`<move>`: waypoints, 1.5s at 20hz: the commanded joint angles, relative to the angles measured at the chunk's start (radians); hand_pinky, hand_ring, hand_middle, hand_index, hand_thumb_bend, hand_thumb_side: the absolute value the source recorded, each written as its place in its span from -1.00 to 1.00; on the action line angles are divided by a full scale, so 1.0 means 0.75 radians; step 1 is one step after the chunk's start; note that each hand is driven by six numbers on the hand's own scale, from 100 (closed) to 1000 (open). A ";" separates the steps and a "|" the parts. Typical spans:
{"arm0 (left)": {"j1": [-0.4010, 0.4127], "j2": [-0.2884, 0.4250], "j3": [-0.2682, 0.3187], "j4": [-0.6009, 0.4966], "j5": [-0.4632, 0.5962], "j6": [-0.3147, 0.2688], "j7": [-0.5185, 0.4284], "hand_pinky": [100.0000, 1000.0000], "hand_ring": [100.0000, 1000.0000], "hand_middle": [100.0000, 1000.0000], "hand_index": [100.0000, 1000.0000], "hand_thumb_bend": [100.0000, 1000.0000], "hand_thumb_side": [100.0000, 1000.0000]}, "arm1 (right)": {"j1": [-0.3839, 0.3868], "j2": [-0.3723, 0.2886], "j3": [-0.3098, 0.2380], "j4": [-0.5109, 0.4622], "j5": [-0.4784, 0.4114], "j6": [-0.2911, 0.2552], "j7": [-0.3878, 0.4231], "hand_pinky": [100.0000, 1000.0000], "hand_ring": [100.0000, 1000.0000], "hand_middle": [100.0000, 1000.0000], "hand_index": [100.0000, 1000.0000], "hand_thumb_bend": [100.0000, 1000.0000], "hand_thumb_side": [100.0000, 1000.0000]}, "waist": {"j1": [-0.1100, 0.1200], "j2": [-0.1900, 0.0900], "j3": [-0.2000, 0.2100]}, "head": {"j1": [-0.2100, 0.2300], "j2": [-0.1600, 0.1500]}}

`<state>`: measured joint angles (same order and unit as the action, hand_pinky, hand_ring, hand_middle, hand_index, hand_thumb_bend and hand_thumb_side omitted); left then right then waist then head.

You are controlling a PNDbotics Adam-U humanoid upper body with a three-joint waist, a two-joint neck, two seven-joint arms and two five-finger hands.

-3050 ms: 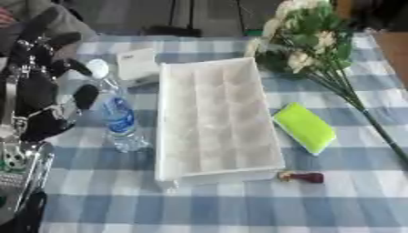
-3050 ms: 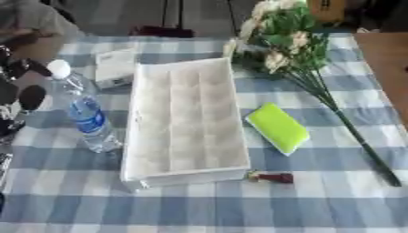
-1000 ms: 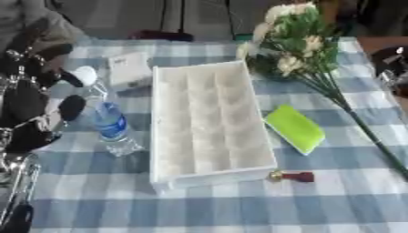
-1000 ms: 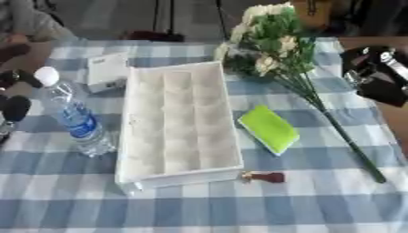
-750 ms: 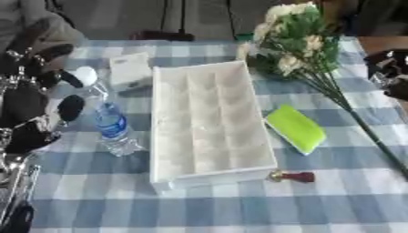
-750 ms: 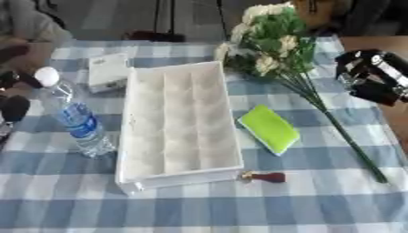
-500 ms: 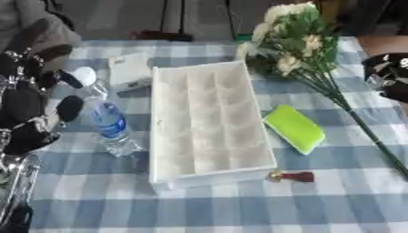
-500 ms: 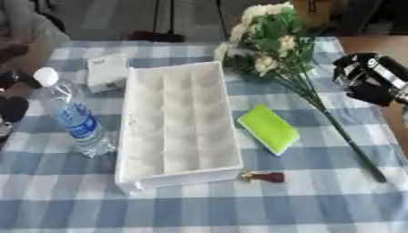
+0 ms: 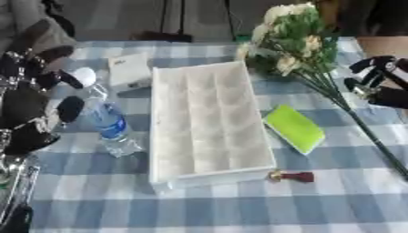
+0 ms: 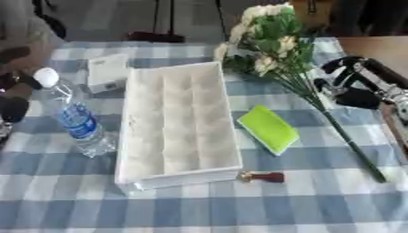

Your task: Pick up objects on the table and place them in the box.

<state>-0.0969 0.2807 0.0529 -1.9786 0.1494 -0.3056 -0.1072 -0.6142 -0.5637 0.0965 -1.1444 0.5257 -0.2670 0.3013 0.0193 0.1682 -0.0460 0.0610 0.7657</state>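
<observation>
Right eye view: my right hand [image 10: 354,86] has come in from the right edge over the last 3 seconds and now hangs beside the bunch of white artificial flowers with green stems [image 10: 275,38], fingers curled, holding nothing. So the flowers look like my first pick.

The white compartmented plastic box [image 10: 177,123] sits empty mid-table. The lime-green flat sponge [image 10: 269,129] lies just right of it, the small red-and-gold stamp [image 10: 263,176] by its near corner. The clear water bottle [image 10: 73,116] and small white carton [image 10: 107,72] stand left, near my left hand [image 9: 28,98], whose fingers are open. The long stems trail toward me, awkward to fit.
</observation>
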 commanded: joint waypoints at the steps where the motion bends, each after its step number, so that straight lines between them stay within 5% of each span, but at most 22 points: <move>1: -0.011 0.022 0.001 -0.028 0.007 -0.001 -0.005 -0.15 0.56 0.88 0.86 0.32 -0.54 | -0.032 -0.015 0.007 -0.030 0.034 -0.011 0.002 0.10 0.18 0.42 0.63 -0.39 0.30 | -0.001 -0.024 0.003 | 0.002 0.006; 30: -0.011 0.017 -0.006 -0.028 0.013 0.002 -0.015 -0.15 0.56 0.88 0.86 0.30 -0.51 | -0.078 0.040 0.027 0.144 0.226 -0.043 -0.034 0.10 0.18 0.41 0.64 -0.38 0.38 | 0.003 -0.025 0.008 | -0.008 0.006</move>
<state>-0.0969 0.2805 0.0467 -1.9786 0.1574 -0.3047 -0.1160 -0.6590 -0.5146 0.1295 -1.0384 0.6828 -0.3015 0.2830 0.0227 0.1675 -0.0407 0.0554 0.7657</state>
